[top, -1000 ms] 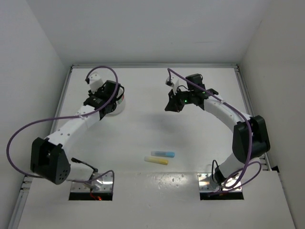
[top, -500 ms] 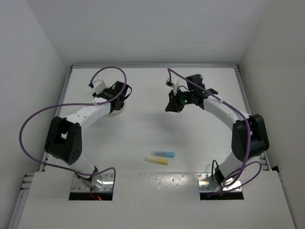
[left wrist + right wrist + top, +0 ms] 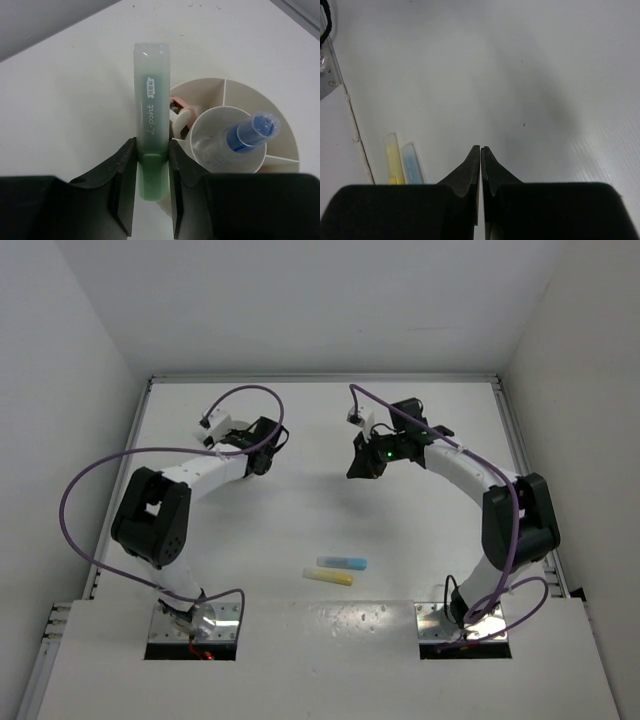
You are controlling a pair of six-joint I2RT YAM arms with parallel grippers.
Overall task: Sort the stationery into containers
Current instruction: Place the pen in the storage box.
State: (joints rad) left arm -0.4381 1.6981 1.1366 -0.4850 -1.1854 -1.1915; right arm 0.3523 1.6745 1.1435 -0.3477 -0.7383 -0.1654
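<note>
My left gripper [image 3: 151,145] is shut on a green marker [image 3: 151,115] that points away from the wrist over the table. Just right of it stands the round white container [image 3: 250,95] with inner dividers. Its centre cup holds a clear blue-capped tube [image 3: 250,132], and a pink eraser [image 3: 181,106] lies in a side compartment. In the top view the left gripper [image 3: 263,444] covers the container. My right gripper [image 3: 480,148] is shut on nothing and hangs above bare table [image 3: 362,466]. A yellow marker [image 3: 329,578] and a light blue marker [image 3: 342,563] lie side by side near the front.
White walls close the table on the left, the back and the right. A raised white ledge [image 3: 330,625] runs along the near edge by the arm bases. Purple cables [image 3: 90,480] loop off both arms.
The left arm has folded in and its gripper has moved right and down, still holding the green marker. The right arm has hardly moved.
</note>
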